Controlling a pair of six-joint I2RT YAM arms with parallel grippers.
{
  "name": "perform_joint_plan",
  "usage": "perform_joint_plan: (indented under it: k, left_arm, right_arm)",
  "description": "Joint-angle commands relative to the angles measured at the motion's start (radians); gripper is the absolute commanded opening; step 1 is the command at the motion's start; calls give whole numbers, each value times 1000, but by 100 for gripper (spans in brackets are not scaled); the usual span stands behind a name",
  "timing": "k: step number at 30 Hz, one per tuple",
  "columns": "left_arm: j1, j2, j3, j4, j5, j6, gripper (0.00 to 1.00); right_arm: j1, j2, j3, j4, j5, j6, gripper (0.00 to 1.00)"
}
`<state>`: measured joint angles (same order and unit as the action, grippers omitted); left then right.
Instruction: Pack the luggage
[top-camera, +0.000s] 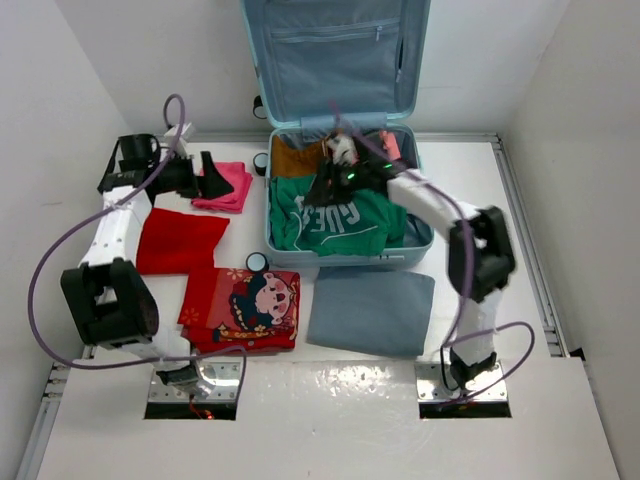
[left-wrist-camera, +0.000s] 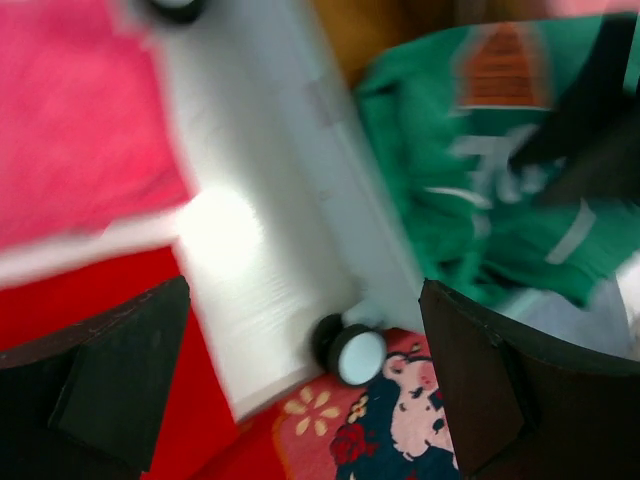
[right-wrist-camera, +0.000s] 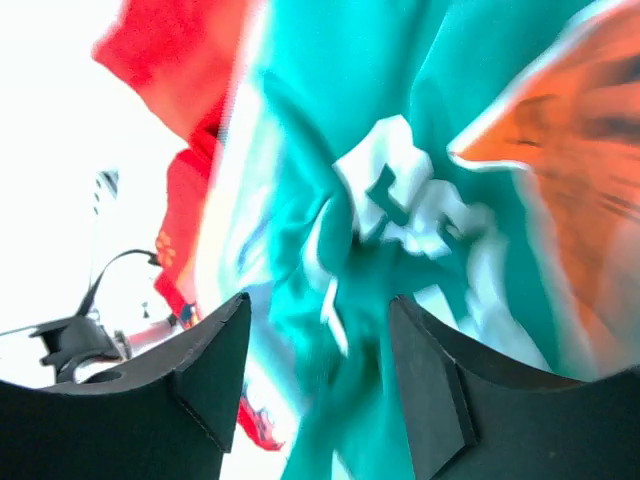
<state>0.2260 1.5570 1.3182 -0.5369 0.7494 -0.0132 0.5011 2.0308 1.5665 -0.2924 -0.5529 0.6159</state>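
Looking down from the overhead camera, I see the luggage (top-camera: 345, 258) lying open at the far middle of the table (top-camera: 330, 420), its lid standing upright against the back wall with the zipped blue-grey lining facing me. The lower half holds a green shirt (top-camera: 335, 222) with white lettering spread across most of the tub, a mustard-brown garment (top-camera: 295, 157) tucked into the far left corner, and something red (top-camera: 390, 148) at the far right.

The right gripper (right-wrist-camera: 318, 305) reaches into the case from the right and hangs just above the bunched green shirt. Its fingers stand part-way apart with a plain gap between them. The wrist view is blurred, and I cannot tell whether any fold touches them.

The left gripper (left-wrist-camera: 305, 290) hovers over the table to the left of the case, beside a folded pink cloth (top-camera: 225, 187), spread wide and holding nothing.

On the table nearer to me lie a red cloth (top-camera: 180, 240), a red garment with a cartoon print (top-camera: 245, 305) and a folded grey cloth (top-camera: 372, 310), the first to the left of the case and the other two just outside its near wall.
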Motion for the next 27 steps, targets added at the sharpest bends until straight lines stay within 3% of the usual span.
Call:
perform_joint_plan:
  k: [1,2,3,6,7,10,12,19,27]
  left_arm:
    - [-117,-103,4,89,215,111,97]
    - [-149,-115,4,98,215,111,96]
    - [-181,-115,4,98,215,133,94]
    - [-339,-88,13,98,186,144,80]
    - [-417,-72,24,110,171,153,71]
    - [-519,12,55,141,160,122,57]
    - [-612,58,85,176,169,105,48]
    - [-801,259,191,261,145,-4,45]
    - [-850,475,285,295,-168,-94,39]
  right_arm:
    - [-134,-240,15,-52,-59,-162,55]
    - [-148,-277,12,-98,-67,-197,51]
    - [-162,-309,7,-120,-74,-212,41]
    - [-213,-371,-57,-230,-107,-323,21]
    - [-225,-379,-77,-249,-107,-346,17]
    - [-233,-428,-190,-321,-98,-445,6]
    - [-265,-474,-270,-320,-56,-440,5]
    - [-406,-578,-335,-355,-24,-455,5]
    - [-495,-633,-321,-405,1,-467,5]
